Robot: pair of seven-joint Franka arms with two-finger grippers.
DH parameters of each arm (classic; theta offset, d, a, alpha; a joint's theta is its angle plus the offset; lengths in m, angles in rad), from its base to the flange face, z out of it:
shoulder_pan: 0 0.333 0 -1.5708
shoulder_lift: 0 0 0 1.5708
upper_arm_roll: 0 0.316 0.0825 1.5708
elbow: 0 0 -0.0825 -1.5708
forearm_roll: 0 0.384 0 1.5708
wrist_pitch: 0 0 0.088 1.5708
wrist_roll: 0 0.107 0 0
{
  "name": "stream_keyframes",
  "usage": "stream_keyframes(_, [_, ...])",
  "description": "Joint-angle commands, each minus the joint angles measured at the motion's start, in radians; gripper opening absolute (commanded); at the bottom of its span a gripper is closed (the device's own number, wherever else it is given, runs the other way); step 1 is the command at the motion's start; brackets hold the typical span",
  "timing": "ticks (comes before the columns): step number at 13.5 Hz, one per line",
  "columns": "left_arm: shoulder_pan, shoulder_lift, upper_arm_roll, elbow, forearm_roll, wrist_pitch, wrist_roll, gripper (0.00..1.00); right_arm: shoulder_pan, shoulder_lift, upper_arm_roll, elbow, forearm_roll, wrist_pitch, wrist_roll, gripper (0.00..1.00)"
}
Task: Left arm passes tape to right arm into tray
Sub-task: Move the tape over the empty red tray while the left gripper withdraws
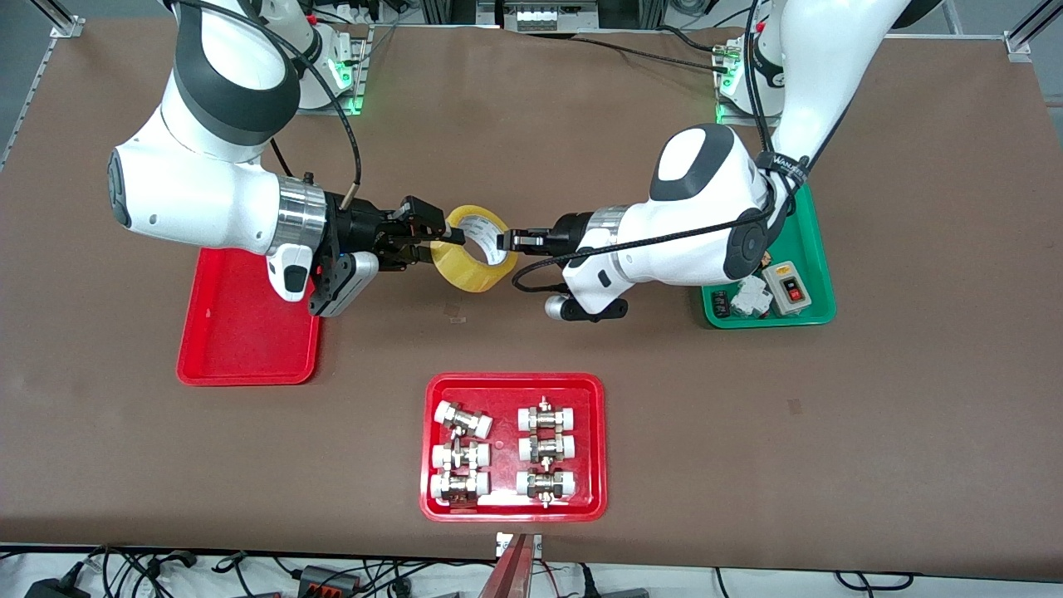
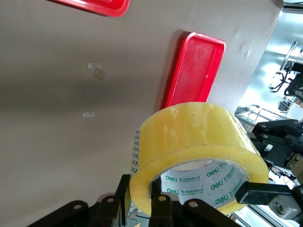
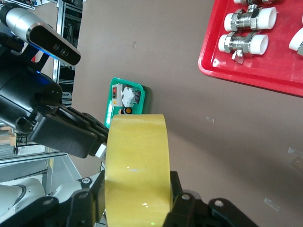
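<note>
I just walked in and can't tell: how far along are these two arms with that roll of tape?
Midway, at the handover. Done: the tape is lifted off the table. In hand: the left gripper and the right gripper both grip its ring in mid-air. Left: the left lets go, and the right carries it to the plain red tray, which holds nothing yet.

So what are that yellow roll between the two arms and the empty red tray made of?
The tape looks like glossy translucent yellow plastic film wound on a white printed core, probably card; light shines through its edge. It is up over the table, with the left pincer and the right pincer both on it. The plain red tray looks like smooth moulded plastic with faint sheen.
</note>
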Motion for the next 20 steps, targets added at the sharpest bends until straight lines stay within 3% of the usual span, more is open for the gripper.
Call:
stream_keyframes(1, [0.019, -0.014, -0.008, 0.010, -0.030, -0.020, 0.021, 0.00, 0.003, 0.006, -0.006, 0.003, 0.003, 0.003, -0.023, 0.43])
stream_keyframes(3, [0.019, -0.016, -0.008, 0.010, -0.030, -0.020, 0.016, 0.00, 0.002, 0.006, -0.006, 0.003, 0.005, 0.001, -0.023, 0.42])
stream_keyframes(4, [0.019, -0.016, -0.009, 0.012, -0.033, -0.023, 0.002, 0.21, 0.003, 0.006, -0.006, 0.003, 0.005, 0.001, -0.023, 0.41])
stream_keyframes(5, [0.027, -0.026, -0.008, 0.012, -0.033, -0.047, 0.008, 0.90, 0.003, 0.006, -0.006, 0.003, 0.003, 0.001, -0.023, 0.41])
stream_keyframes(6, [0.036, -0.033, -0.008, 0.012, -0.033, -0.061, 0.004, 1.00, 0.003, 0.006, -0.006, 0.003, 0.003, 0.001, -0.023, 0.41])
stream_keyframes(8, [0.077, -0.063, -0.006, 0.009, -0.038, -0.111, -0.021, 1.00, 0.003, 0.006, -0.006, 0.003, 0.003, 0.000, -0.021, 0.41])
stream_keyframes(10, [0.160, -0.102, 0.008, 0.006, -0.018, -0.280, -0.021, 1.00, 0.000, 0.006, -0.006, 0.005, 0.003, 0.000, -0.011, 0.39])
stream_keyframes(13, [0.257, -0.131, -0.005, 0.004, 0.205, -0.423, 0.042, 1.00, -0.010, 0.011, -0.015, 0.003, 0.003, -0.008, -0.017, 0.39])
stream_keyframes(17, [0.373, -0.146, -0.003, -0.007, 0.462, -0.546, 0.308, 1.00, -0.170, 0.090, -0.017, 0.003, 0.003, -0.051, -0.029, 0.39])
stream_keyframes(20, [0.461, -0.241, -0.003, -0.115, 0.572, -0.537, 0.484, 1.00, -0.355, 0.153, -0.019, 0.000, -0.012, -0.164, -0.033, 0.39])
